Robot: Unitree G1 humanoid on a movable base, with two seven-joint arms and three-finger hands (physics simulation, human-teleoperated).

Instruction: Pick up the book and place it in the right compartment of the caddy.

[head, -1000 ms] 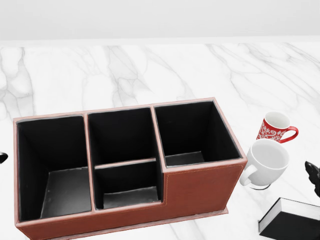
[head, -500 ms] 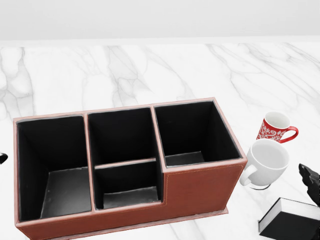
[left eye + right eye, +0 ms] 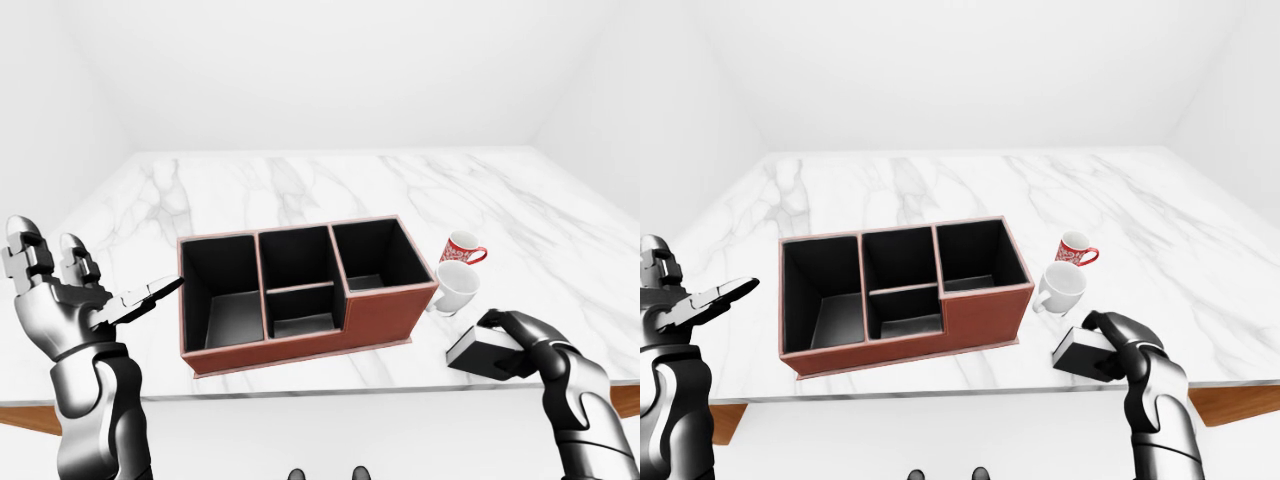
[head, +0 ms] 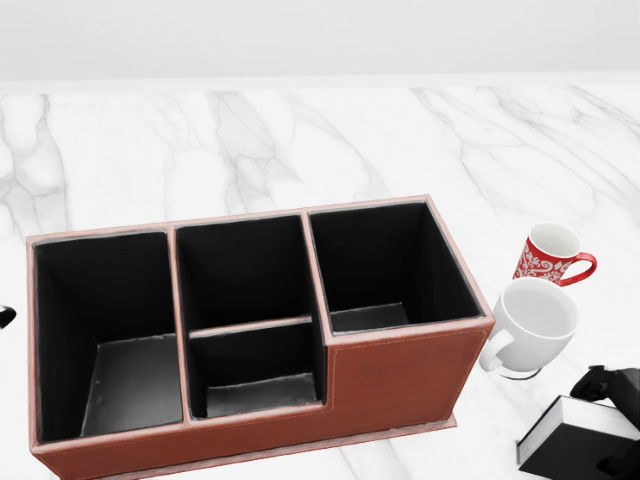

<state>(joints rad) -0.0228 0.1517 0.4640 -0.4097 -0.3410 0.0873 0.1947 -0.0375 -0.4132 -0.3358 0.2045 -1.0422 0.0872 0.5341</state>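
While lying flat on the table point(image 3: 560, 230) | book point(image 3: 478, 352) | right hand point(image 3: 525, 335) fingers curl over it, grasping.

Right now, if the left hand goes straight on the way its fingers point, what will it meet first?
Probably the caddy. In the left-eye view the left hand is open, its fingers pointing toward the caddy's left wall, with only bare table between. Depth is unclear, so it might pass slightly above the rim.

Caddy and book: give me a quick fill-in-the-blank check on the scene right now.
1. The caddy has ___ compartments, all empty.
2. The book lies under the robot's ___ hand.
3. The red patterned mug stands beside a plain ___ mug.
4. The left hand holds ___.

Missing words: four; right; white; nothing
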